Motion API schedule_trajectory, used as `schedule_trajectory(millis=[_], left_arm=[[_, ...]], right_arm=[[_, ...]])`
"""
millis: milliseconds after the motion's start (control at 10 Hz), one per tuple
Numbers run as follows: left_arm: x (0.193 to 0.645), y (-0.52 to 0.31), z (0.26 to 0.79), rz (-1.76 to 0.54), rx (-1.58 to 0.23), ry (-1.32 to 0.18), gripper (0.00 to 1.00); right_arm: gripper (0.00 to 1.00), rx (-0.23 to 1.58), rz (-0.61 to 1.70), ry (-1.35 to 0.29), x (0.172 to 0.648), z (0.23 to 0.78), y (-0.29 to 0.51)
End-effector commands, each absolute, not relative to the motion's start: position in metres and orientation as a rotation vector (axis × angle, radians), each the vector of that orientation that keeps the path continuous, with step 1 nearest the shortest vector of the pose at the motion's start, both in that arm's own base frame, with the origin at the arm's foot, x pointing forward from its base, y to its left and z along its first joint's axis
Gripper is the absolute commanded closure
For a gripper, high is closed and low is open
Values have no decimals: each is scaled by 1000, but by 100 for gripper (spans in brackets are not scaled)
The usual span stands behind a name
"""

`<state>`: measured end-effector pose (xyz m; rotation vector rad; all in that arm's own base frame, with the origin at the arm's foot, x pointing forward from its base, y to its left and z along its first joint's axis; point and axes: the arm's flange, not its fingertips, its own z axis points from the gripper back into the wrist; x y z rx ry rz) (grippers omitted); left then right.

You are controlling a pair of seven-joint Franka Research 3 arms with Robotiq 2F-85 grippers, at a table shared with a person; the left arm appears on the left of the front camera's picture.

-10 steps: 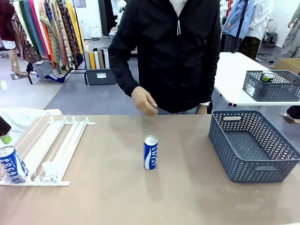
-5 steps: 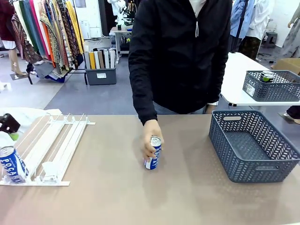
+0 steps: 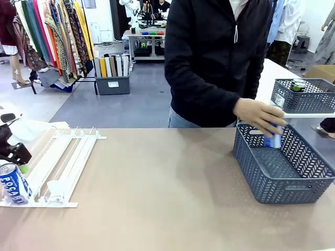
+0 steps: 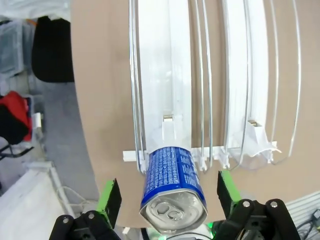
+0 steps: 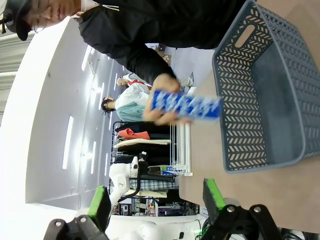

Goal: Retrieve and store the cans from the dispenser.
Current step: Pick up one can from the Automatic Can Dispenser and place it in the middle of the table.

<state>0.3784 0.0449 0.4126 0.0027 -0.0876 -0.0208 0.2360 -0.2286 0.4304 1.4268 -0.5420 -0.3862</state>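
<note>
My left gripper (image 4: 169, 194) hangs spread wide and empty, its pads (image 4: 109, 197) either side of the blue-and-white can (image 4: 172, 175) at the low end of the dispenser (image 4: 155, 75). Closing off-centre could shove the can sideways and tip it off the lane

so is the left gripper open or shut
Open: the left gripper has its fingers spread wide either side of the can, clear of it.

glossy metal can (image 4: 172, 180); white plastic-and-wire dispenser (image 4: 170, 75); smooth matt table (image 3: 157, 204); perforated grey plastic basket (image 3: 285, 194).
</note>
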Motion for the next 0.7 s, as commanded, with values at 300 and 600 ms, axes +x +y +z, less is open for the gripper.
schedule_trajectory(millis=[300,600], left_arm=[[344,36,389,-53,-23,11,0],[344,36,387,-85,-19,36,0]], right_arm=[[0,1413,-357,-546,233,430,-230],[0,1413,-357,-546,233,430,-230]])
